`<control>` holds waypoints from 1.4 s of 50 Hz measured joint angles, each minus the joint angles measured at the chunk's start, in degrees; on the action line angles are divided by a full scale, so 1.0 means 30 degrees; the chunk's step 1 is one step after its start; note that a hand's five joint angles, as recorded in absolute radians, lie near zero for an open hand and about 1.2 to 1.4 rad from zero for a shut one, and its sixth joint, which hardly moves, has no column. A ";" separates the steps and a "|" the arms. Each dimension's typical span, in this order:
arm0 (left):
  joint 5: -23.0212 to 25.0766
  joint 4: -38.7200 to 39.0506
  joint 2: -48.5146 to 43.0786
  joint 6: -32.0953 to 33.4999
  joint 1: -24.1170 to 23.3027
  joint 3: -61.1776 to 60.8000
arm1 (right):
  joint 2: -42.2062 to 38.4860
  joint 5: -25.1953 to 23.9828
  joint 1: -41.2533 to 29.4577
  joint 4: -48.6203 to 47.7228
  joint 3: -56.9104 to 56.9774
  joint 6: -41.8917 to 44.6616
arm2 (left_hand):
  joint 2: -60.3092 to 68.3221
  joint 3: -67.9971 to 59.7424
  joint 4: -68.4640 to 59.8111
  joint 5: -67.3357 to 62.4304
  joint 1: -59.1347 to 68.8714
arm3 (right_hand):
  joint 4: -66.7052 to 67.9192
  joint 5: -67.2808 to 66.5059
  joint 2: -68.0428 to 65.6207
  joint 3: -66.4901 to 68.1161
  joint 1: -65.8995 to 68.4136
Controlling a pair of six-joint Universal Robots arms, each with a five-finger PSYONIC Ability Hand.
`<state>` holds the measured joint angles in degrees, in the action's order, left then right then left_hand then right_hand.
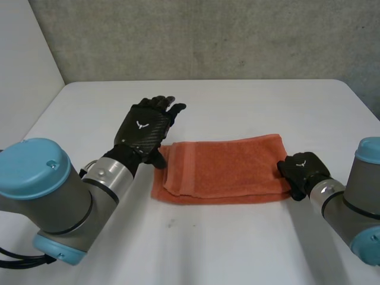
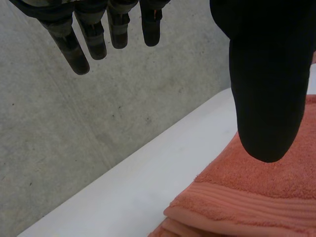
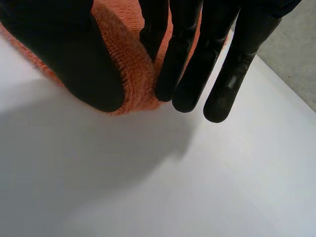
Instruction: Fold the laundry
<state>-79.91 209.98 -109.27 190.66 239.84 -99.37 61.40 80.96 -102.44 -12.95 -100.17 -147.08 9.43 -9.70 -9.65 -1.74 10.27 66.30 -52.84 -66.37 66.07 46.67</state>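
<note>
- My left arm (image 1: 53,190) comes in at the left of the head view, grey with a light-blue cap.
- The left hand (image 1: 145,127) is over the white counter (image 1: 237,237), right at the left end of the towel (image 1: 228,169).
- In the left wrist view its fingers (image 2: 74,49) are straight and slightly spread. They point towards the grey wall (image 2: 74,148) and have hold of nothing.
- Its thumb hangs over the towel's left end. I cannot tell whether it touches the cloth.
- The towel is orange and folded into a long strip. It lies flat across the middle of the counter, between my two hands.
- At its left end the layers show stacked one on another, with a woven band running along the top edge.
- The right hand (image 1: 301,172) is at the towel's right end.
- In the right wrist view its thumb is on one side of the cloth and its straight fingers (image 3: 232,74) on the other. The towel's end edge is pinched and bunched up between them.
- The longer fingertips reach past the cloth over bare counter.
- My right arm (image 1: 356,208) enters from the right side of the head view.
</note>
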 measured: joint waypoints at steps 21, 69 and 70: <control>-0.0053 -0.0291 0.2772 -0.0099 0.1793 -0.2058 | -0.2573 -0.0242 -1.0172 0.1179 0.8465 -0.1561 | 0.0000 0.0000 0.0000 0.0000 0.0000 | 0.0641 -0.0740 -0.0403 0.0581 0.1772; -0.3360 -0.6408 -0.3572 -0.3029 -0.0138 0.3200 | -0.5182 0.0115 -0.7077 0.6003 1.1391 -0.8943 | 0.0031 -0.0003 -0.0003 0.0002 0.0000 | -1.7586 1.6263 1.7884 -1.7911 -1.1457; -0.3389 -0.6419 -0.3602 -0.3010 -0.0080 0.3180 | -0.5163 0.0145 -0.7037 0.6021 1.1457 -0.8805 | 0.0017 -0.0003 -0.0002 0.0055 0.0000 | -1.7586 1.6334 1.7884 -1.7911 -1.1457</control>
<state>-90.08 190.72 -120.07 181.63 239.60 -89.84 45.91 81.39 -123.55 5.11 -65.80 -173.50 9.48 -9.71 -9.66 -1.57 10.27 13.54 -3.84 -12.72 12.34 12.30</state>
